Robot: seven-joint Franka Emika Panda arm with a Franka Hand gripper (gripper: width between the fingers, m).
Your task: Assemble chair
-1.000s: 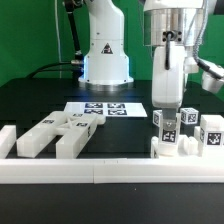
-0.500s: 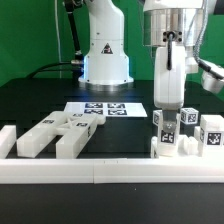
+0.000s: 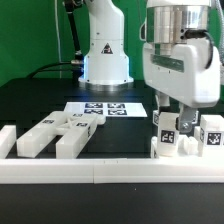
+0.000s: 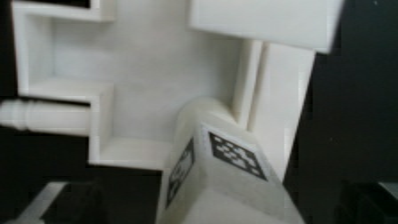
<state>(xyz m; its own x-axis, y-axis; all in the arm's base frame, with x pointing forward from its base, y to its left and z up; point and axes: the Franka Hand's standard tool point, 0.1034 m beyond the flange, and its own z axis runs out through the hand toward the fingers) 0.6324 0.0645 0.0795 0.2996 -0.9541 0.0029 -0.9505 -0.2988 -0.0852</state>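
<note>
White plastic carries most of the scene, set against a black table. One long border rail runs along the near edge, with a short stub of rail rising at the exterior view's far left.

Just behind it on that side lies one forked white chair part — two long prongs, joined at the back. Its back end shows small black-and-white tags. It lies flat, a single piece.

Near the middle, farther back, one marker board lies flat with several square tags printed on it. Behind it stands the arm's white base.

On the exterior view's right, just behind the rail, is the joined chair section: a low white block with upright pieces on it. Two tagged faces show plainly, one on the upright tagged post and one on a cube near the frame's edge.

One gripper hangs directly over that post, its fingers spread wide and pinching nothing.

From the wrist, the joined chair section is a blurred white frame with a rectangular recess — the upright tagged post leans across it, two tags in view.
</note>
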